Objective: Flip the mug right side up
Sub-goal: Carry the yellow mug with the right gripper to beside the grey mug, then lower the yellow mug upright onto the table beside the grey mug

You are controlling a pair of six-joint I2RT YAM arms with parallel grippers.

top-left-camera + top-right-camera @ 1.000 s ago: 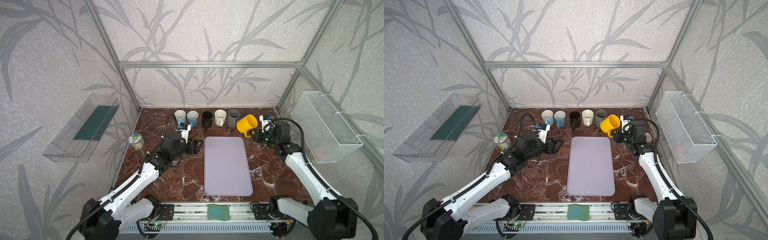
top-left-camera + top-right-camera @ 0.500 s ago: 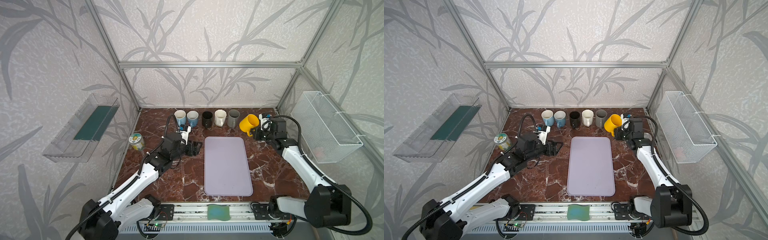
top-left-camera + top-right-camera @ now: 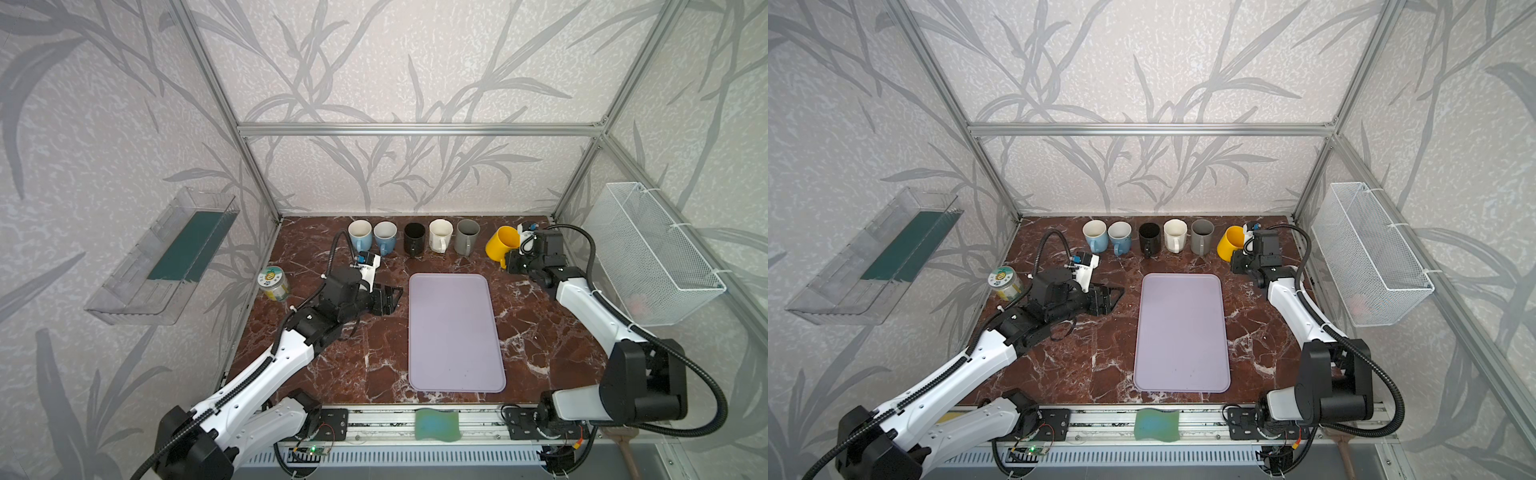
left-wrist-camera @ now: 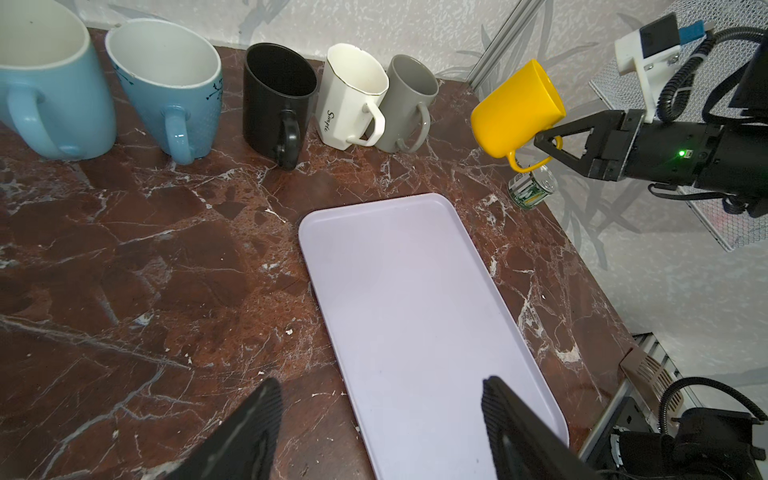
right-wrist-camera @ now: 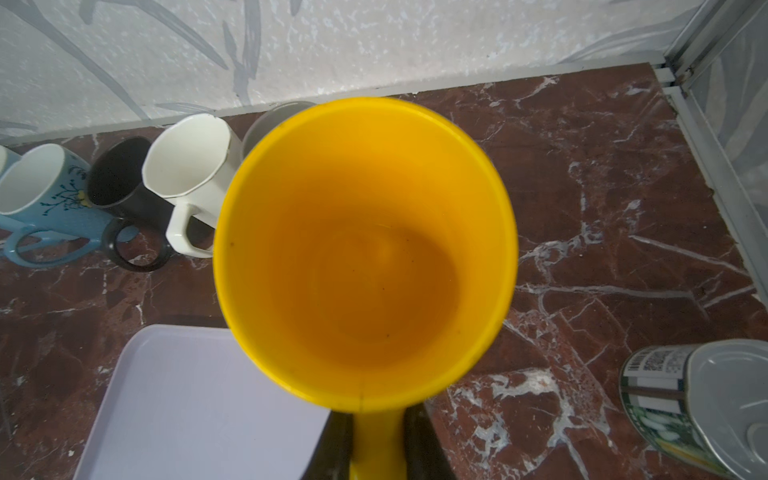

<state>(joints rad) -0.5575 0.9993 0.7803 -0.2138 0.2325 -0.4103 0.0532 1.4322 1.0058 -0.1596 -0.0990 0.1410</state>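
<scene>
R gripper: clenched on the handle of the yellow mug, one jaw each side of the loop. Right wrist view agrees: handle runs down betw. the jaws, mug mouth fills the view.

L gripper: released, jaws wide, nothing betw. them. Parked beside L long edge of lilac tray, well apart from the mug. No part in the grasp.

Mug position: back R of marble top, just R of grey mug at end of the back row, beyond tray's far R corner. Looks clear of the surface, carried by handle only. Tin stands on the marble close under the R gripper.

Orientation: long axis oblique, betw. lying and upright. In both top views mouth opens up and leans toward R arm, base low and toward the mug row. Handle on near/low side, in the jaws.

Step, as judged: mid-turn, mouth already above base, tilt not yet taken out. Approx. most of the flip done, set-down not done.

Next move calls for: more wrist roll till axis vertical, then lower base flat onto bare marble R of grey mug, then let go. Tight spot betw. grey mug and tin.
</scene>
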